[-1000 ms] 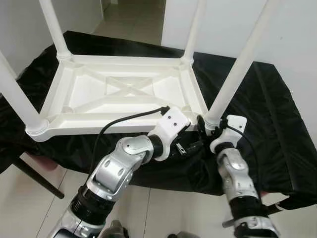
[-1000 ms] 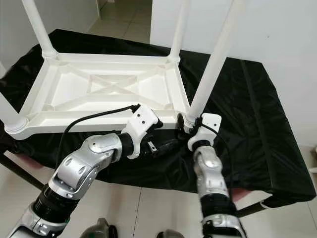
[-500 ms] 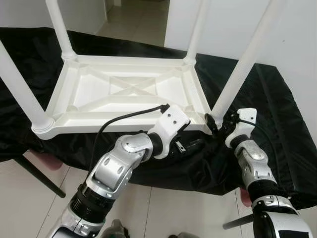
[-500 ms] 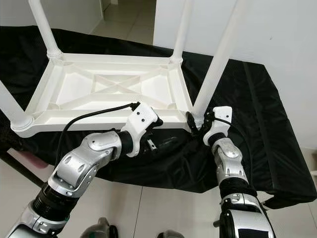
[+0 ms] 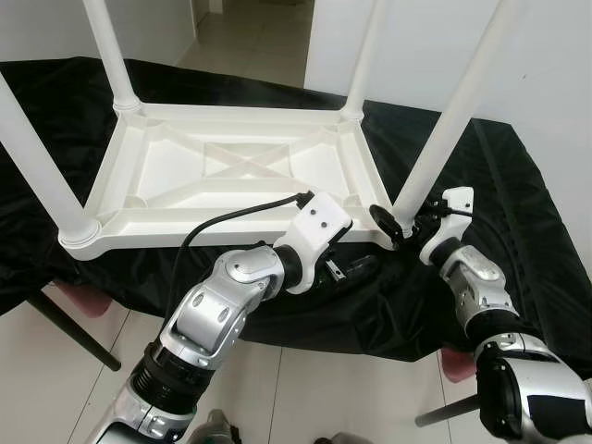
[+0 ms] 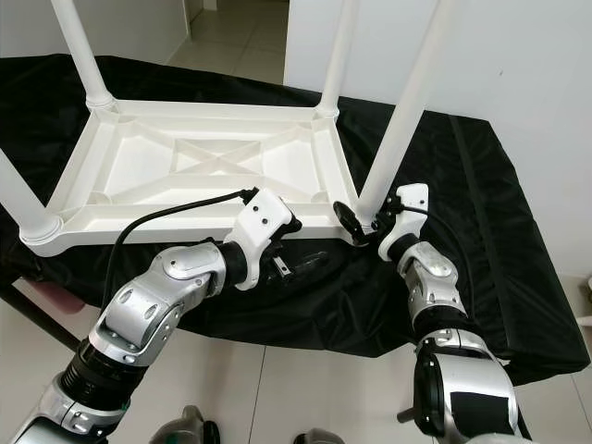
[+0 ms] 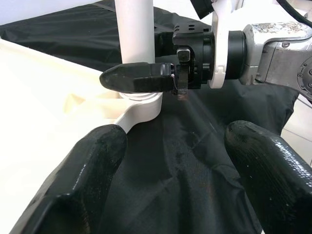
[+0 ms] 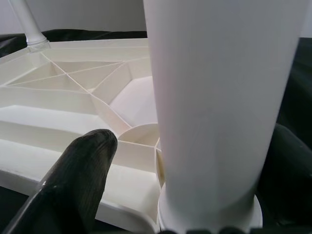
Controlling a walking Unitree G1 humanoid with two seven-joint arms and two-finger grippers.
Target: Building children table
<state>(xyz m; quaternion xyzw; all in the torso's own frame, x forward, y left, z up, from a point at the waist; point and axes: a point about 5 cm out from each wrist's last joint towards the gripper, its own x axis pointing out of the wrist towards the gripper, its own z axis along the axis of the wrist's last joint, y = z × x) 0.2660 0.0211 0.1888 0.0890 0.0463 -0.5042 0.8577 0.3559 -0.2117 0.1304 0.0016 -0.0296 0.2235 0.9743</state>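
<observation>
Straddling the near-right leg (image 5: pixel 442 141) of the upturned children's table (image 5: pixel 231 176), your right tool (image 5: pixel 404 225) is spread around its socket, likely to seat it; your left tool (image 5: pixel 356 270), spread, waits beside, above the black-draped bench (image 5: pixel 527 231).

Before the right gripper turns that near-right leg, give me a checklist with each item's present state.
1. Right gripper straddles the near-right leg at its base: ok.
2. Its fingers clamped on the leg: not ok, one stands off the leg.
3. Left gripper out of the way: ok, open over the black cloth, holding nothing.
4. Leg seated fully in its corner socket: cannot tell.
5. Upturned table top lying flat on the cloth: ok.
6. Other three legs upright: ok.
</observation>
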